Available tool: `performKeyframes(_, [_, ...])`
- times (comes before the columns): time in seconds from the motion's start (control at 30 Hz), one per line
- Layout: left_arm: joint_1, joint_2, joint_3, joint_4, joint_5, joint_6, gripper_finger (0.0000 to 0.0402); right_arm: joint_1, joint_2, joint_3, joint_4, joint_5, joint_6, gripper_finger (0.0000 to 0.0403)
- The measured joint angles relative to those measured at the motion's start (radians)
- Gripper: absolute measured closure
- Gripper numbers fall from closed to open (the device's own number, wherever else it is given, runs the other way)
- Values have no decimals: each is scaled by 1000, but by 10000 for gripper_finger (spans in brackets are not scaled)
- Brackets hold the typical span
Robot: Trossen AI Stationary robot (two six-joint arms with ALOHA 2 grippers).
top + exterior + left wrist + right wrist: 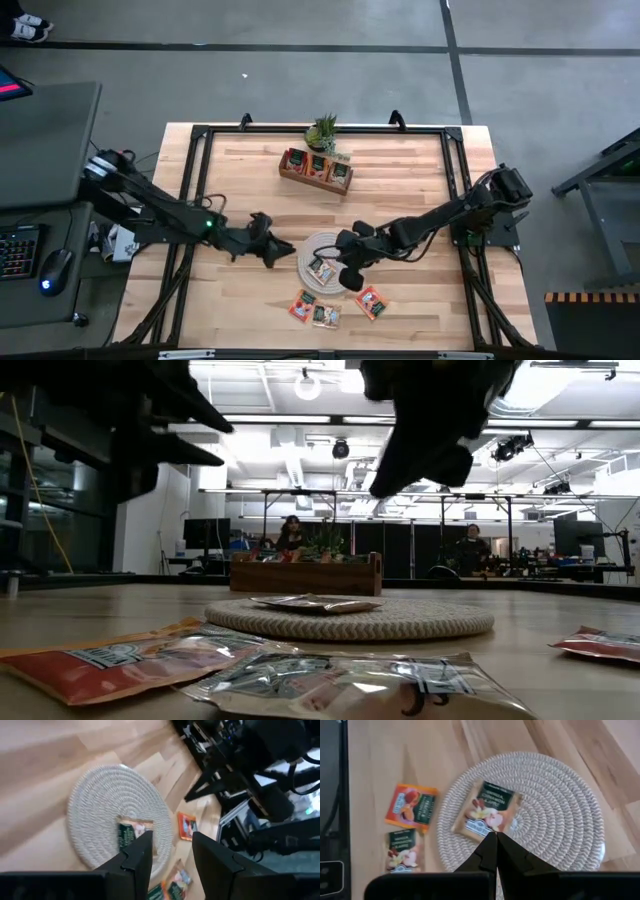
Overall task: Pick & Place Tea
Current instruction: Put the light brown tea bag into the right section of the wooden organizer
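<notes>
High view: wooden counter carries the whole setup, both dark arms reaching in toward the middle. Wooden three-compartment tray sits at the far side beside a small potted plant; it already holds several orange-red sachets, exact count not readable. Round woven mat lies at mid-counter with one beige tea sachet flat on it. Three more sachets are loose on the counter at the near edge: an orange-red one to the right, and a pair just beside each other, seemingly overlapping in the low view.

Right gripper hangs over the right side of the mat, fingers together, nothing between them; in the right wrist view the tips sit just short of the mat sachet, contact not clear. Left gripper hovers just left of the mat, fingers apart and empty.

Progress, judged: partway. Some tea is in the tray, four sachets in view still outside it. Sachet on the mat looks like the one in hand, not yet gripped. The loose three near the front edge remain after that.
</notes>
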Motion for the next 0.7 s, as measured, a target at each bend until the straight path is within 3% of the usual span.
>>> performKeyframes(0.27, [-3,262,17,268,30,-135,264,-1,0,-101,151,-57,24,403])
performKeyframes(0.53, [-2,413,141,263,111,-144,264,3,16,-146,250,-72,9,403])
performKeyframes(0.7, [-2,439,223,92,157,-146,264,4,62,-146,267,-97,-2,403])
